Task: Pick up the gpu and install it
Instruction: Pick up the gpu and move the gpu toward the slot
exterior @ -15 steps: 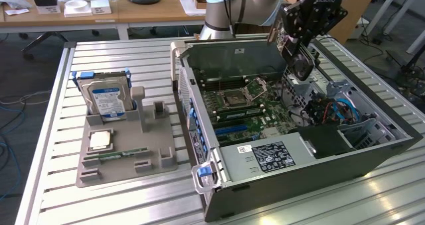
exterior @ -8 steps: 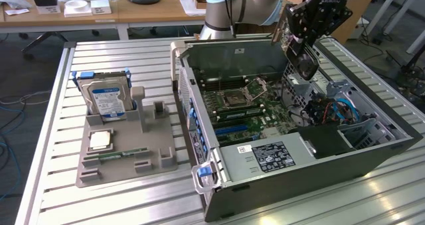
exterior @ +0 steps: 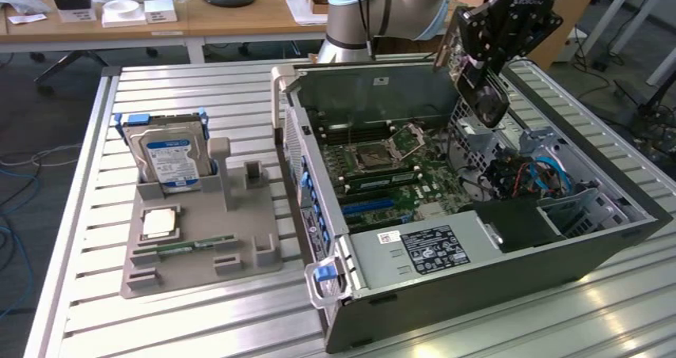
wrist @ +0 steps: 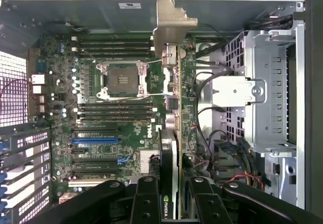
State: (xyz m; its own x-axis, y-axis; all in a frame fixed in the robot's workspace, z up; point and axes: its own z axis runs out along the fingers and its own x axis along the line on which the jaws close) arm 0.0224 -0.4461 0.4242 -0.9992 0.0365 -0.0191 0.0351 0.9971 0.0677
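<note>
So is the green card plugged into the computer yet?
Out. The gripper holds the gpu in the air above the motherboard, not in a slot.

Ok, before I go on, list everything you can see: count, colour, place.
table: one, silver slats, under everything
computer case: one, grey, side open, on the table
motherboard: one, green, inside the case
parts holder: one, grey, at the exterior view's left of the case
hard drive: one, silver with a blue-white label, upright in the holder
RAM stick: one, green, flat in the holder
gpu: one, green board with a silver bracket, above the open case
gripper: one, black, shut on the gpu
arm: one, silver and light blue, behind the case
</note>
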